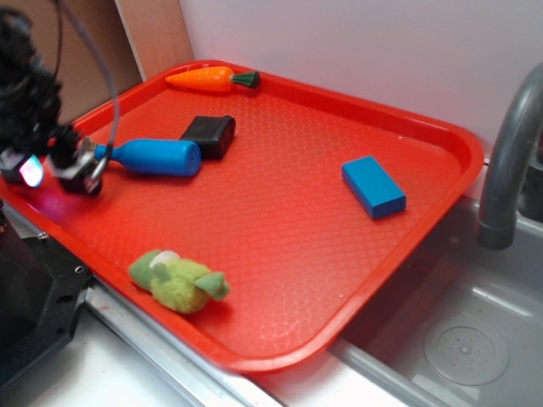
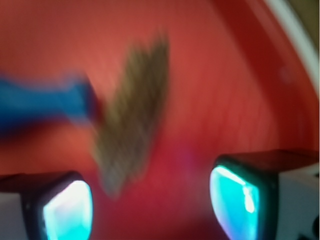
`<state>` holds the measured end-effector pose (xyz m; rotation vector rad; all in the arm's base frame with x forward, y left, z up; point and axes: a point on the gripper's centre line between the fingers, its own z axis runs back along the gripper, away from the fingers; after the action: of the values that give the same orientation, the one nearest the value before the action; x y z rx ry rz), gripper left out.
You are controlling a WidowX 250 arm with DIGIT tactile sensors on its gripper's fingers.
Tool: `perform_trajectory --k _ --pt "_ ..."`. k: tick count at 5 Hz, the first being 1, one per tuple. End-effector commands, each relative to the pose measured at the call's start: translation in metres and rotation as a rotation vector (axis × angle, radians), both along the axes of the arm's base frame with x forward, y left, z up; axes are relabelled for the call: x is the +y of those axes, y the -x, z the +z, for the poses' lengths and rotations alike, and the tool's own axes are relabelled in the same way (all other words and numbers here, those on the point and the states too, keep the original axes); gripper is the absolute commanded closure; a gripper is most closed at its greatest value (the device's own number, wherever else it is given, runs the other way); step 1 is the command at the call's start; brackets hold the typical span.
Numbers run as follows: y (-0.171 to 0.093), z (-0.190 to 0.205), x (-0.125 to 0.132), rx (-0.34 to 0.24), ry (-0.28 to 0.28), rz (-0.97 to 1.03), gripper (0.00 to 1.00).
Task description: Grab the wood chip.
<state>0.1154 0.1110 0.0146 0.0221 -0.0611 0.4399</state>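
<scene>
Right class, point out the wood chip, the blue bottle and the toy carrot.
wood chip (image 2: 135, 112): wrist view, middle of its blurred face.
blue bottle (image 1: 161, 157): exterior view, mid-body.
toy carrot (image 1: 204, 79): exterior view, orange body.

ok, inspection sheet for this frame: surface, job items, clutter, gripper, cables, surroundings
Surface: red tray, textured, on a pale counter.
Job's things: wood chip, blurred in the wrist view, flat on the tray beside the blue bottle's neck; hidden in the exterior view.
Clutter: blue bottle lying down, black block touching it, carrot, blue block, green plush toy.
Grippers: gripper open, fingers either side of the chip's near end, nothing held.
Cables: dark cables looping from the arm to the wrist.
Surroundings: grey faucet, sink, white wall.
</scene>
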Motion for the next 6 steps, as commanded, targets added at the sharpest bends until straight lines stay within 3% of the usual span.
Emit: perform_trajectory --k 1,2,6 --pt "-0.019 -0.016 0.001 0.037 0.003 -0.022 0.0" --pt "-0.029 -0.006 0.001 0.085 0.029 -0.065 0.0" --pt "-0.038 0.003 -0.002 0.066 0.012 -0.048 0.0"
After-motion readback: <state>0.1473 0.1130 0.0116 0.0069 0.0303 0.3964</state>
